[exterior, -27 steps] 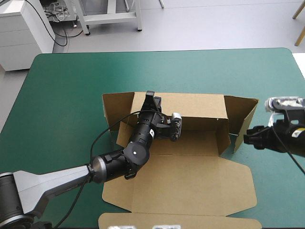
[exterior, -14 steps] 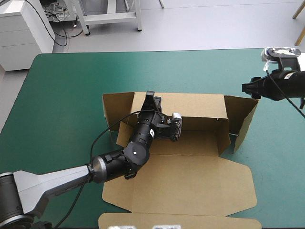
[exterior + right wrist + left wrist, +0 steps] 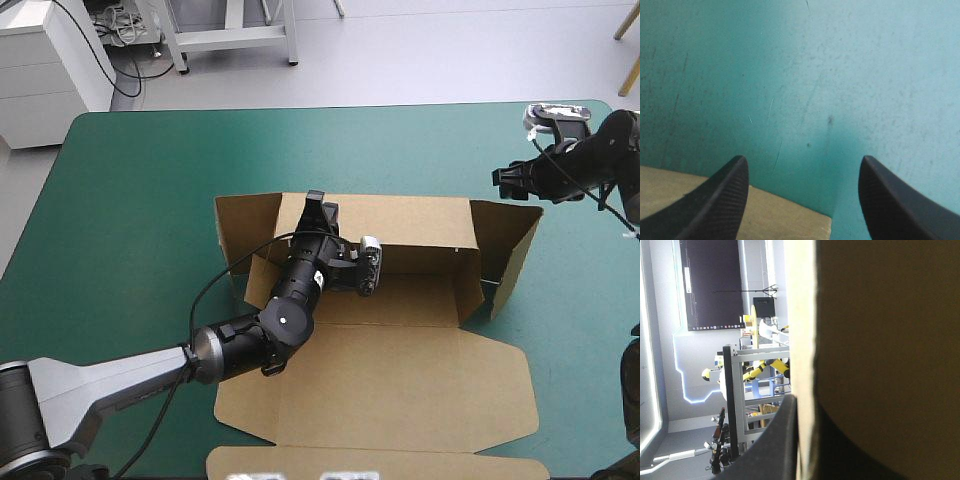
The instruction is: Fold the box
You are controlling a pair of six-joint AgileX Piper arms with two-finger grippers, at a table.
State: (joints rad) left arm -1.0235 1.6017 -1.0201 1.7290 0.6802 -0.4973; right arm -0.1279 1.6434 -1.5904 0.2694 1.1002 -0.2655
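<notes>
The box (image 3: 400,380) lies at mid-table on the cover (image 3: 140,200). Its broad panels are flat toward the near edge, its rear wall (image 3: 400,220) is raised, and its right flap (image 3: 510,250) stands at a slant.

**Left gripper** (image 3: 316,206): clamped on the top edge of the rear wall, toward its left end. The left wrist view confirms this, with a sheet of board (image 3: 890,340) running edge-on up the middle and one black finger (image 3: 777,440) pressed against its lit side. The likely purpose is to hold the wall upright while the side flaps are worked.

**Right gripper** (image 3: 497,180): released and holding nothing. Its fingers (image 3: 722,195) stand well apart over bare cover, with a corner of brown board (image 3: 765,215) under one of them. It hovers just beyond the far corner of the right flap. In my judgement it is placed to come down on that flap and turn it inward.

**Not determinable:**
- The left gripper's second finger sits on the shaded side of the board and shows only as a dark shape.
- The left arm covers the left part of the box floor and the foot of the rear wall, so any tuck or crease there cannot be checked.
- No view shows exactly how far the right gripper stands from the flap.
- The box's near edge runs out of the high view.
</notes>
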